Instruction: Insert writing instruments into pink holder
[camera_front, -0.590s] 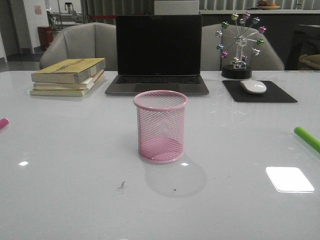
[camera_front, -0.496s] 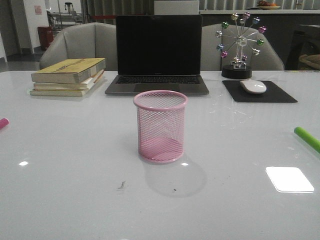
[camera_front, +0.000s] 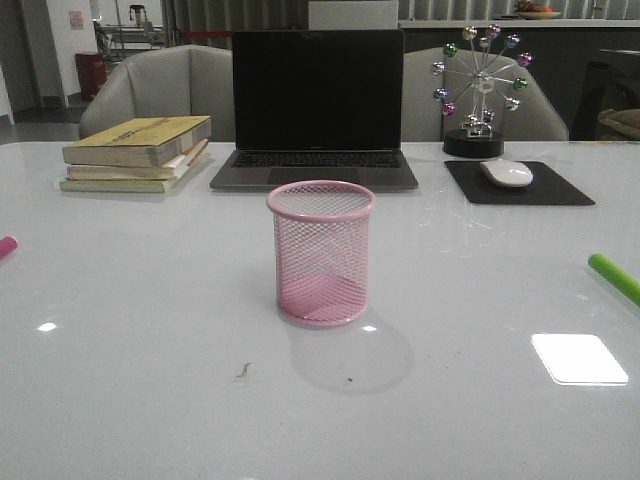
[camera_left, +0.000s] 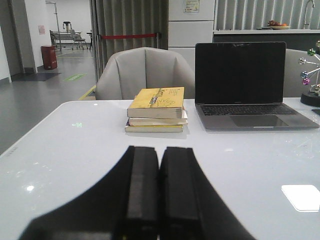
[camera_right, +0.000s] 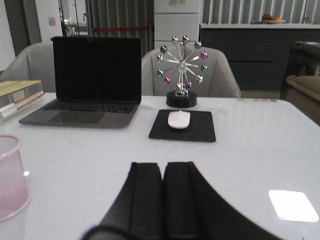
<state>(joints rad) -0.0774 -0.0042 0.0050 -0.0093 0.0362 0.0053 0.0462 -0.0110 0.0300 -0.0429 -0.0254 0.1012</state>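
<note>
Start of task, nothing grasped yet. Left tool (camera_left: 160, 200) was pressed together and empty, right tool (camera_right: 162, 200) likewise, both held level well above the counter (camera_front: 150, 380) and neither visible in the front view. Pink holder (camera_front: 321, 253) stood upright and empty mid-counter, in front of the laptop (camera_front: 317, 105); its edge also showed in the right wrist view (camera_right: 11, 175). Green marker (camera_front: 615, 278) lay flat at the far right edge of the front view, only partly in frame; pink-red marker (camera_front: 7, 246) lay at the far left edge, just its end showing. Both were well apart from the holder. Judged step: reach for a marker. To do it well, each arm should take the marker on its own side, spread the fingers before descending, line the jaws across the barrel, not along it, and pinch near the middle so the marker can be tilted upright. Then carry it above the rim and lower it straight in; the light mesh cup would likely tip if the rim were nudged. Writing: the top book of the book stack (camera_left: 156, 109) had a yellow cover with dark print, too small to read. No brand legible on the laptop, the mouse (camera_right: 178, 119) or the markers.
</note>
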